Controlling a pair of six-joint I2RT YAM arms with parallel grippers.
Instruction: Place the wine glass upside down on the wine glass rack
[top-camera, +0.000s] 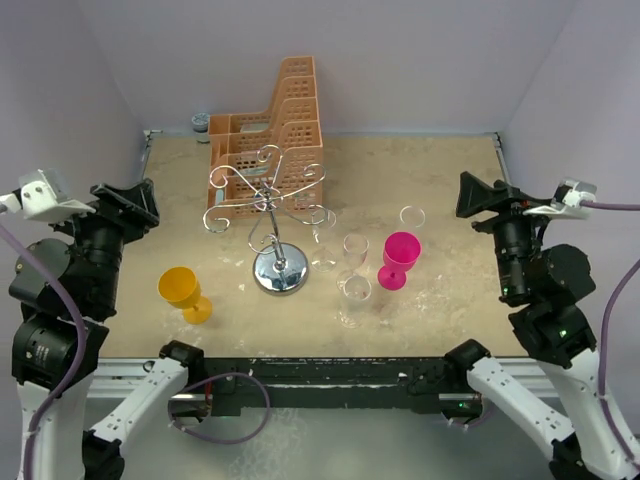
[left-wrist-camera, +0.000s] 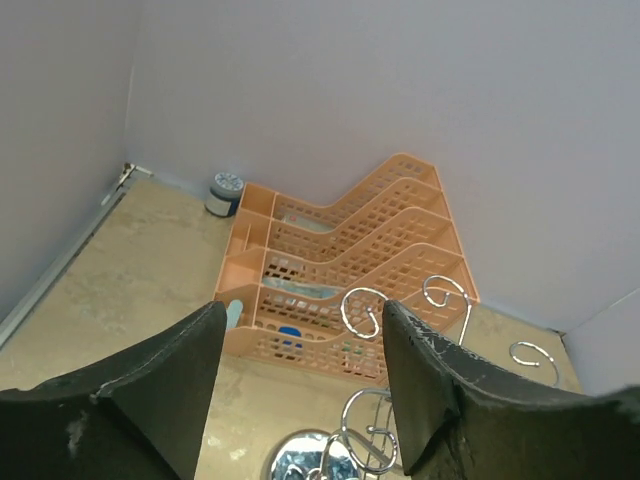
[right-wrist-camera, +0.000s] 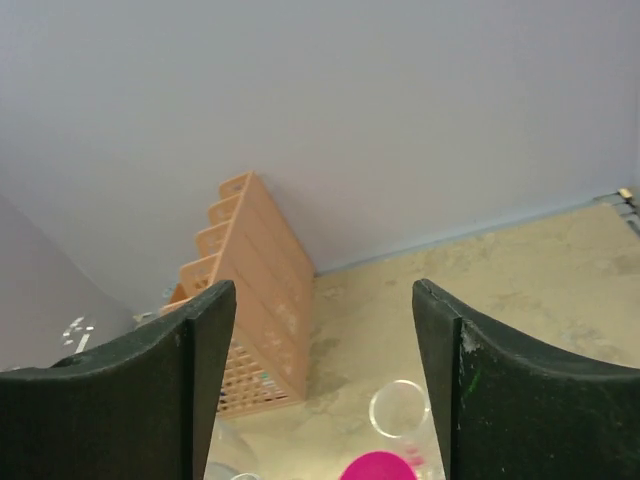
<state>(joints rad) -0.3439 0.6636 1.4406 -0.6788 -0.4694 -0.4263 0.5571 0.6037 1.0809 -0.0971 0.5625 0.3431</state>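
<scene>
Hard to see:
- The wine glass rack (top-camera: 279, 268) has thin wire curls. In my left wrist view they are partly behind my right-hand finger, and the chrome base is cut off at the bottom edge.
- The clear wine glasses (top-camera: 353, 292) are faint against the table (top-camera: 450, 290). I count about four, though I can't be sure of that.
- In my right wrist view the pink wine glass (right-wrist-camera: 378, 467) shows only as a sliver of rim at the bottom edge.

Grippers:
- My left gripper (left-wrist-camera: 302, 310) is spread wide and touching nothing.
- My right gripper (right-wrist-camera: 322, 290) is also spread wide and touching nothing.

Positions:
- The rack stands below and just ahead of my left gripper. Beyond it, the orange basket (left-wrist-camera: 340, 270) sits against the far wall.
- A yellow wine glass (top-camera: 182, 290) stands upright nearer the left arm's base, below my left gripper.
- The pink glass and one clear rim (right-wrist-camera: 398, 408) sit below my right gripper, between its fingers. Both are upright on the table, apart from the rack.

Arm pose: both arms are folded up at the table's side edges. The grippers are raised and about level, facing inward toward the middle.
</scene>
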